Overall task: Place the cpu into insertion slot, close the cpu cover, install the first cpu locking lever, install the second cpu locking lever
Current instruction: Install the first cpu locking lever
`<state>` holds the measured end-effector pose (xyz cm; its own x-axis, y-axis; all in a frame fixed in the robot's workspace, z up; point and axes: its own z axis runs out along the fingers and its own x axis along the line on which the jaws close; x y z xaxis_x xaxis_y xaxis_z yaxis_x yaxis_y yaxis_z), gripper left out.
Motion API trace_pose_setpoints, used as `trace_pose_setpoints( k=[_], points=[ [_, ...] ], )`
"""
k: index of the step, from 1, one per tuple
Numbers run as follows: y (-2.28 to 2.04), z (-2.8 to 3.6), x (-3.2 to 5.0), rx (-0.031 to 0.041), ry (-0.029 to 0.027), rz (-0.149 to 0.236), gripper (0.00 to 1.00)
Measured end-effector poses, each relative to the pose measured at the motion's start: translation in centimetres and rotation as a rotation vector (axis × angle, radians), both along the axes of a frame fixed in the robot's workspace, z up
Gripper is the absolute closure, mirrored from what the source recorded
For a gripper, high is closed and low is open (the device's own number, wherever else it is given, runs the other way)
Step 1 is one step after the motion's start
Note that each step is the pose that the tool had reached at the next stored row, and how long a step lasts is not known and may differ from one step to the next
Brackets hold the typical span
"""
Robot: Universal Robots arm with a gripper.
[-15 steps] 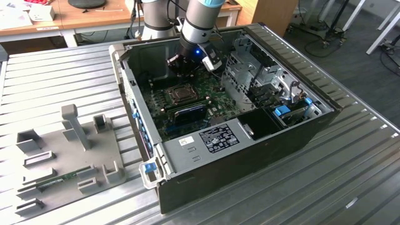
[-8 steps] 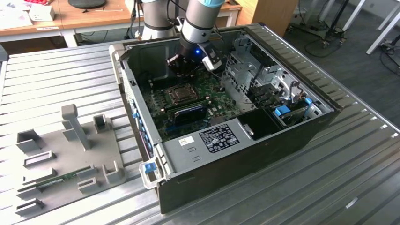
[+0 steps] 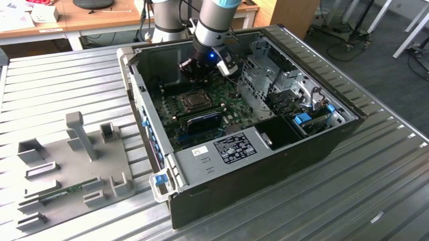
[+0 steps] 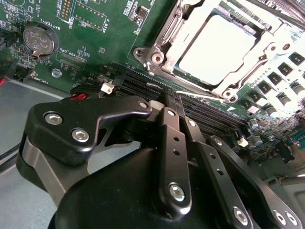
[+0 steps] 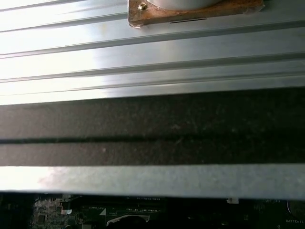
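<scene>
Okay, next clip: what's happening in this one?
A single robot arm is working inside an open computer case on a ribbed metal table. Its end effector hangs above the green motherboard, over the black memory slots beside the insertion slot. The cpu already sits in the socket, with the cpu cover framing it.

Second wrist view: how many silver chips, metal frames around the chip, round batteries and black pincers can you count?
cpu: 1
cpu cover: 1
round battery: 1
pincer: 1
Total: 4
</scene>
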<state>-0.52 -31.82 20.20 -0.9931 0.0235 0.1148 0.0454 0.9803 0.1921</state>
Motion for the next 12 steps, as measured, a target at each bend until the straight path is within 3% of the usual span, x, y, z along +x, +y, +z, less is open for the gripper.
trace_pose_setpoints(
  k=[3,12],
  points=[
    [0.00,0.00,0.00,0.0082,-0.0002,0.000,0.90],
    [-0.12,-0.10,0.00,0.0086,-0.0001,0.000,0.90]
  ],
)
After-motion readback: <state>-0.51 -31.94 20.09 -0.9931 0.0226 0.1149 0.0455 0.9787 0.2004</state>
